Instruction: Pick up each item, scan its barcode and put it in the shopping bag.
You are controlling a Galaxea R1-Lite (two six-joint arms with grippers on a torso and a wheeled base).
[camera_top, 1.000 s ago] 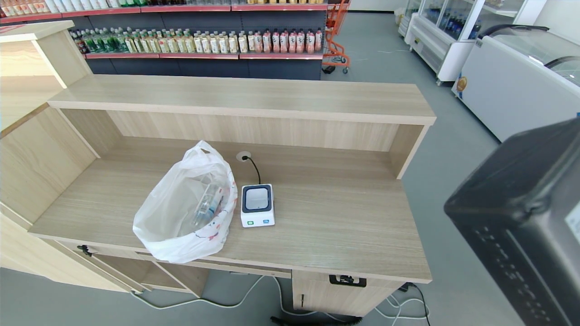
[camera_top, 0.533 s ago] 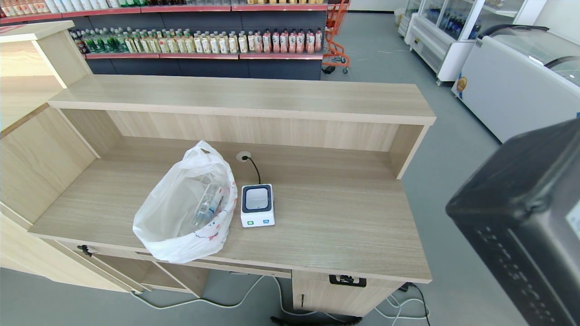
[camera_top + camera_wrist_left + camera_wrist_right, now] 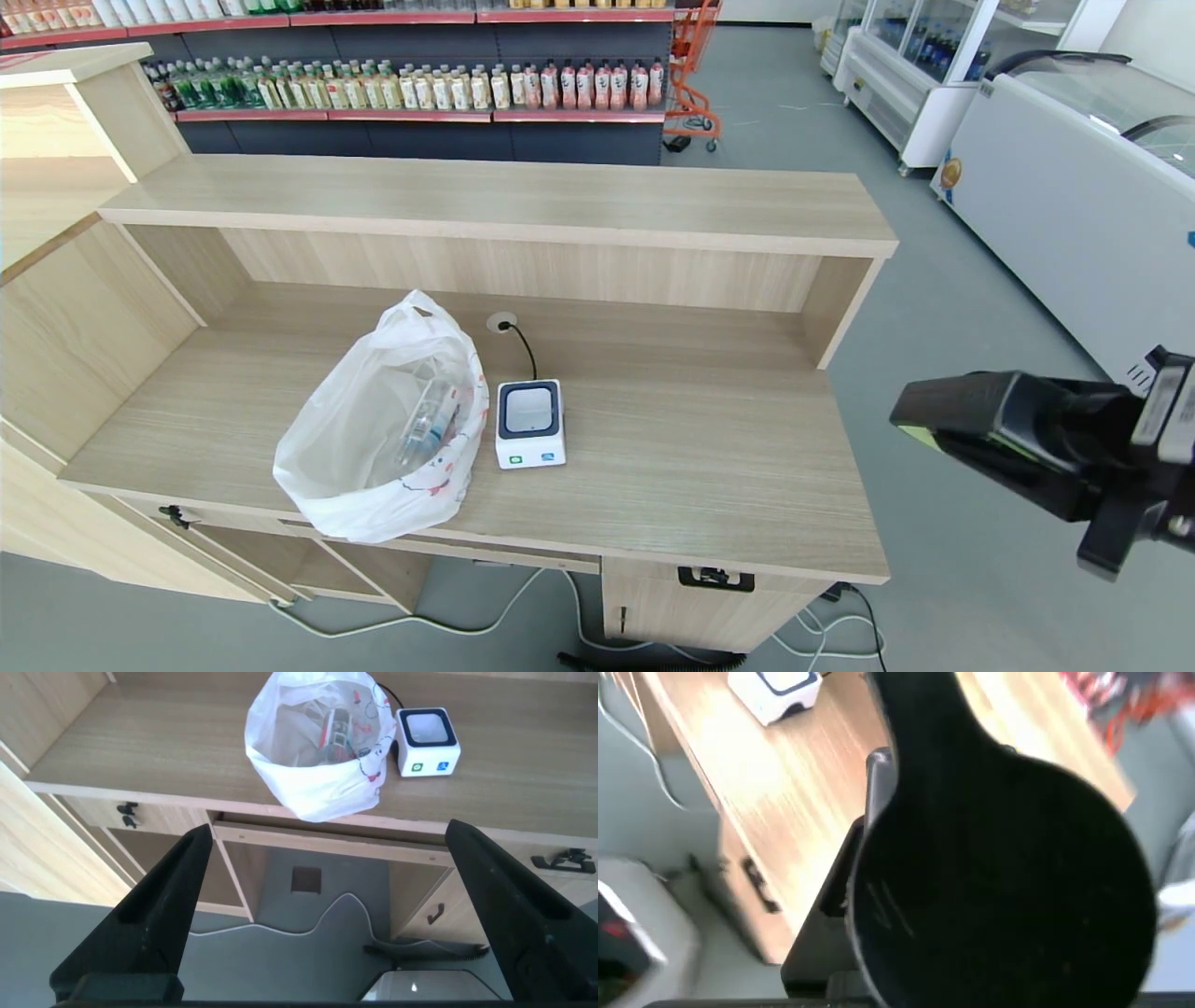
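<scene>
A white plastic shopping bag stands open on the wooden counter, with clear bottles lying inside it. Right beside the bag sits a white barcode scanner with a dark top window. My right gripper hangs off the counter's right end, over the floor, pointing toward the counter. The left wrist view has the bag and scanner ahead. My left gripper is open and holds nothing, drawn back in front of the counter's front edge.
A raised ledge runs along the counter's back, and a side wall closes in the left end. The scanner's cable leads to a grommet hole. Shelves of bottles stand behind, with freezers at the right. Cables lie on the floor under the counter.
The right arm's big black body, which loomed close at the right edge, has swung away. Its gripper now shows lower and farther off, pointing left. Bag and scanner have not moved.
</scene>
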